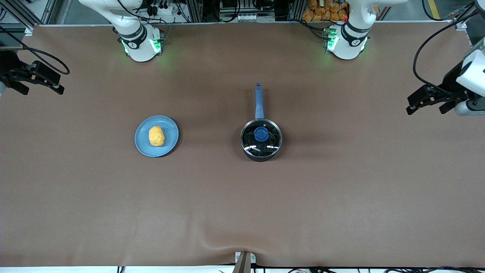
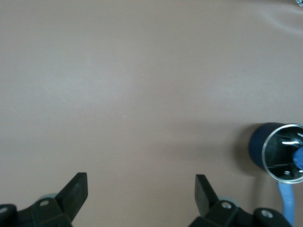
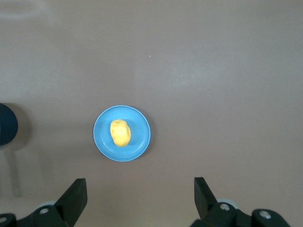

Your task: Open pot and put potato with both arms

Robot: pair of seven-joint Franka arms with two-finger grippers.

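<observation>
— Jaws on both grippers stand wide apart, holding nothing. Left gripper (image 1: 430,101) hangs over the table's edge at the left arm's end; right gripper (image 1: 32,81) over the edge at the right arm's end.

— Progress?

— None that shows. Lid (image 1: 261,137) sits on the pot (image 1: 261,155), mid-table. Potato (image 1: 156,135) lies on the blue plate (image 1: 170,146), well apart, toward the right arm's end. All steps remain.

— Views differ?

— Front view alone shows everything together. Right wrist view centres plate and potato; left wrist view catches only the pot at its border.
</observation>
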